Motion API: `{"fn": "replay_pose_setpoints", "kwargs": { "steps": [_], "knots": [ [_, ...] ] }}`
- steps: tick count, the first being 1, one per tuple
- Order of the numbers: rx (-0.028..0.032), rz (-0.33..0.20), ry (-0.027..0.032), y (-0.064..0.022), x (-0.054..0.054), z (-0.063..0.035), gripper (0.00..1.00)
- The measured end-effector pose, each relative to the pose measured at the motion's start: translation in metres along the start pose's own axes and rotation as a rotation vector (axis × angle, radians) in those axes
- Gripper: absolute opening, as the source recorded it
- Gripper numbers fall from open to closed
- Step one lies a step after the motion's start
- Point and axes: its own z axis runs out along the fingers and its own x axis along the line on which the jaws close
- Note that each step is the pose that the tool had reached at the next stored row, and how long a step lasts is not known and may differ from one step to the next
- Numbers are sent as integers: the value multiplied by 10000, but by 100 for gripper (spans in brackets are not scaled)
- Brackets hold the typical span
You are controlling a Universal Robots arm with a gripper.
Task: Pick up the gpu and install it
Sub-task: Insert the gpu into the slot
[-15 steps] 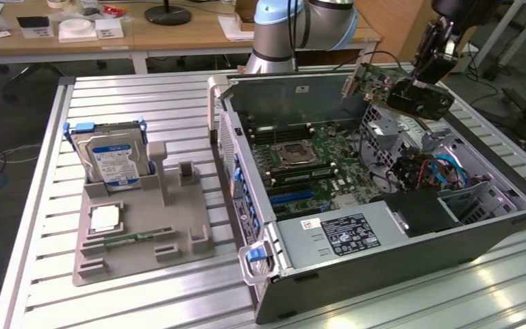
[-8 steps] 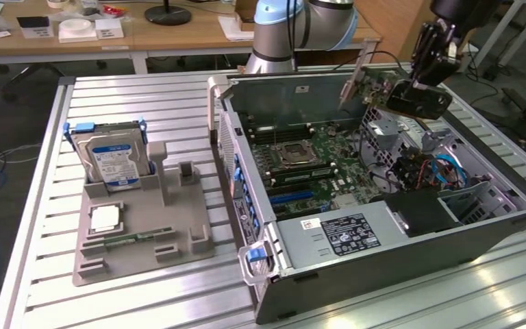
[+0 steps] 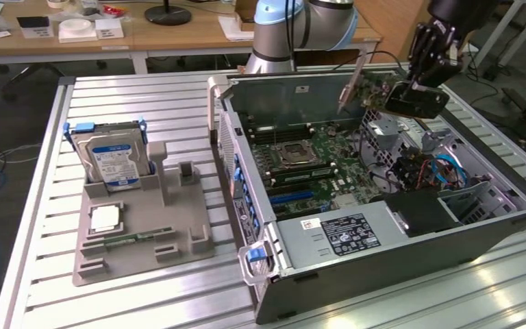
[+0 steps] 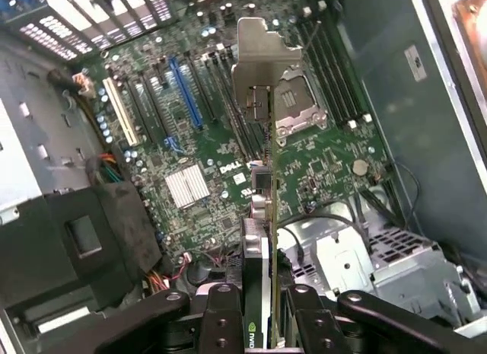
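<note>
A: Green board with a black cooler, is that the gpu between the fingers?

B: Yes. The pincer is clamped on the gpu, with one finger on each flat side. The card stands on its edge and reaches straight out from the tips. Its silver bracket is at the end farthest from the pincer

A: And where does the pincer hold it?

B: Over the open case, above the motherboard. The long slots lie below the card, beyond the tips. The blue slot is on one side of the card and the processor socket is on the other side. I cannot tell how near the card's lower edge is to the slots

A: What is outside the case?

B: A hard drive with a blue label. It stands in a grey holder on the table, well apart from the pincer, toward the exterior view's left
</note>
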Motion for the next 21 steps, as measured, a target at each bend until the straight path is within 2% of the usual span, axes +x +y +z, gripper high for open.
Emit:
{"fn": "replay_pose_setpoints", "kwargs": {
  "steps": [11,16,21],
  "knots": [
    [-22,-1661,80,1,-5,36,27],
    [-18,-1986,93,6,-8,45,27],
    [-15,-2013,98,6,-8,46,27]
  ]
}}
